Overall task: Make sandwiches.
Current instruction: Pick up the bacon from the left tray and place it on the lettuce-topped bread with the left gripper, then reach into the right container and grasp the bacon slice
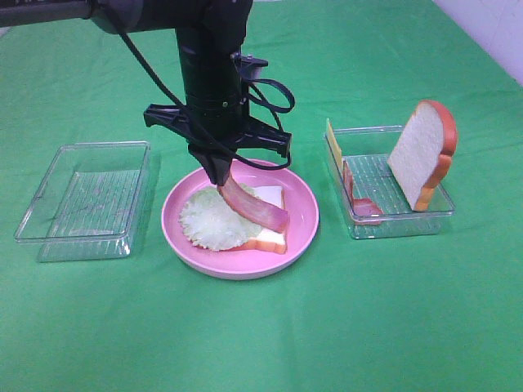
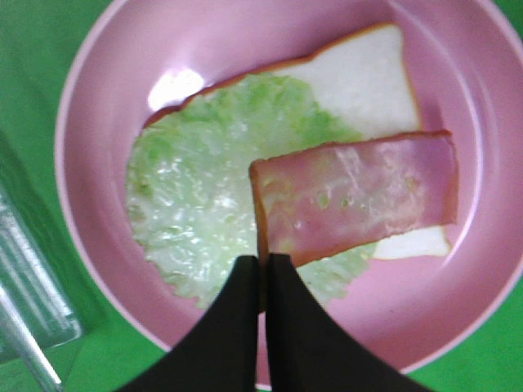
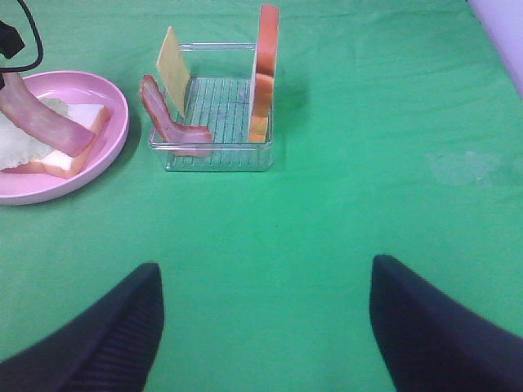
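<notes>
On the pink plate lies a bread slice with a pale green lettuce leaf on it. My left gripper is shut on one end of a pink bacon strip and holds it slanted over the bread, the far end touching down. The left wrist view shows the fingers pinching the strip over the lettuce. The right tray holds a bread slice, a cheese slice and a bacon strip. My right gripper is open and empty over bare cloth.
An empty clear tray stands left of the plate. A green cloth covers the table. The left arm's black body and cables hang above the plate's back edge.
</notes>
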You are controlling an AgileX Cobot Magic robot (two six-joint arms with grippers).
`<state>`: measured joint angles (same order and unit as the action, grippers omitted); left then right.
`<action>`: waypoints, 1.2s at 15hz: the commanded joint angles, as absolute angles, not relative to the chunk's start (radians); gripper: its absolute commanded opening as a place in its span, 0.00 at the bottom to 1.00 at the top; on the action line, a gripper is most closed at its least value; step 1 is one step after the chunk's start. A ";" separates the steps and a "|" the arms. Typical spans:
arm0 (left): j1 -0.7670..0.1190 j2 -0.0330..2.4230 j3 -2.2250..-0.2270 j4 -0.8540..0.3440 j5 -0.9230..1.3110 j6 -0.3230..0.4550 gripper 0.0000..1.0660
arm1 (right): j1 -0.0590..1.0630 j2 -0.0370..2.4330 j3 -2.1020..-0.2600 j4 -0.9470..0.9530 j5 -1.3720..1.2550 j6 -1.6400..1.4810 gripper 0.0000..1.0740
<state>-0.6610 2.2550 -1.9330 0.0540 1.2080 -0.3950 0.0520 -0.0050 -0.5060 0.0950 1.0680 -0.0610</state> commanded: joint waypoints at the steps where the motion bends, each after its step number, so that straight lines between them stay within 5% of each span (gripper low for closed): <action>1: -0.663 2.253 -1.928 0.092 1.251 -0.420 0.00 | 0.047 -0.020 -0.504 0.091 1.060 -0.069 0.63; 5: -0.663 2.256 -1.928 0.074 1.252 -0.421 0.00 | 0.047 -0.020 -0.504 0.091 1.060 -0.069 0.63; 6: -0.663 2.256 -1.928 0.074 1.256 -0.420 0.06 | 0.047 -0.020 -0.504 0.091 1.060 -0.069 0.63; 9: -0.663 2.255 -1.930 0.076 1.287 -0.416 0.47 | 0.047 -0.020 -0.504 0.091 1.060 -0.069 0.63; 10: -0.663 2.253 -1.930 0.077 1.288 -0.397 0.69 | 0.047 -0.020 -0.504 0.091 1.060 -0.069 0.63; 12: -0.663 2.233 -1.940 0.088 1.288 -0.342 0.76 | 0.047 -0.020 -0.504 0.091 1.060 -0.069 0.63; 18: -0.663 2.068 -1.943 0.176 1.288 -0.350 0.76 | 0.047 -0.020 -0.504 0.091 1.060 -0.069 0.63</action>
